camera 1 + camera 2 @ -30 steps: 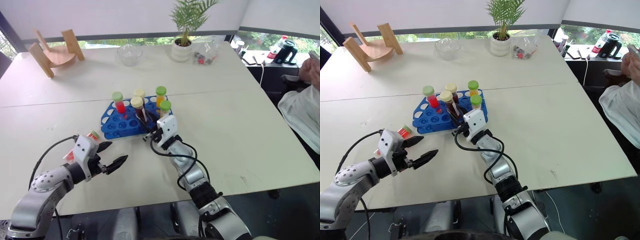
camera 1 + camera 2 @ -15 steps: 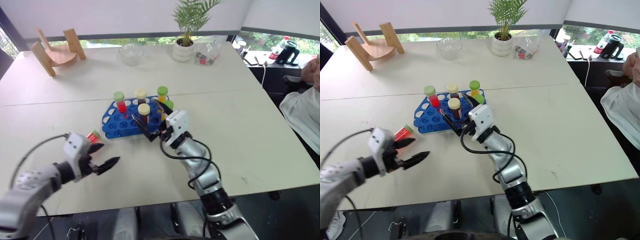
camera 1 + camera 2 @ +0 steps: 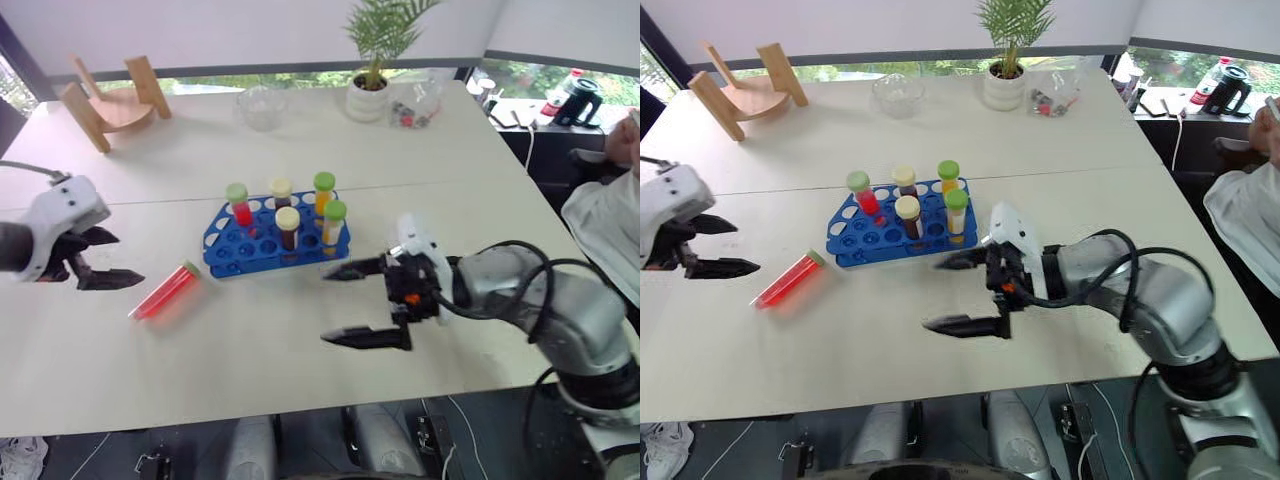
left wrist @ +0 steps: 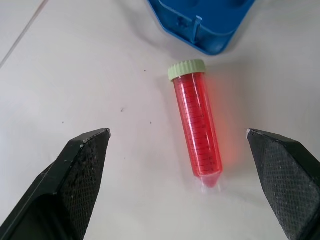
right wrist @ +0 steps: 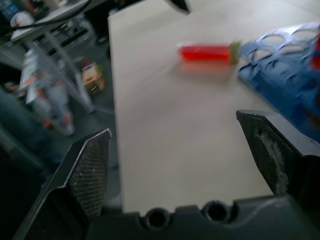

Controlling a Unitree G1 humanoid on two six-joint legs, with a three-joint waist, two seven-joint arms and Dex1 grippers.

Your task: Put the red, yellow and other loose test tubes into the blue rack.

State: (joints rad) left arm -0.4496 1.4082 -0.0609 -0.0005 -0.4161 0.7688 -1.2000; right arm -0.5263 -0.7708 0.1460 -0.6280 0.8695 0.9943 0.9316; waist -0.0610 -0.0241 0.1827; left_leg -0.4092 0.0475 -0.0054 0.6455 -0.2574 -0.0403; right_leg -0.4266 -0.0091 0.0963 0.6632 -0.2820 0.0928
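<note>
While both grippers stand wide open and empty, the right gripper (image 3: 362, 303) hangs over the bench (image 3: 480, 250) just near and right of the blue rack (image 3: 262, 243), and the left gripper (image 3: 105, 258) hovers at the far left. Between that gripper and the rack a loose red tube (image 3: 165, 291) lies flat on the bench, its green cap just beside the rack's near-left corner. Five capped tubes stand upright in the rack.

- Bare table (image 3: 250, 330) lies all around the loose red tube (image 3: 165, 291); I can pass there.
- The blue rack (image 3: 262, 251), at its two o'clock, walls that side with five upright tubes.
- My left gripper (image 3: 98, 258), jaws wide, hovers at its nine o'clock.
</note>
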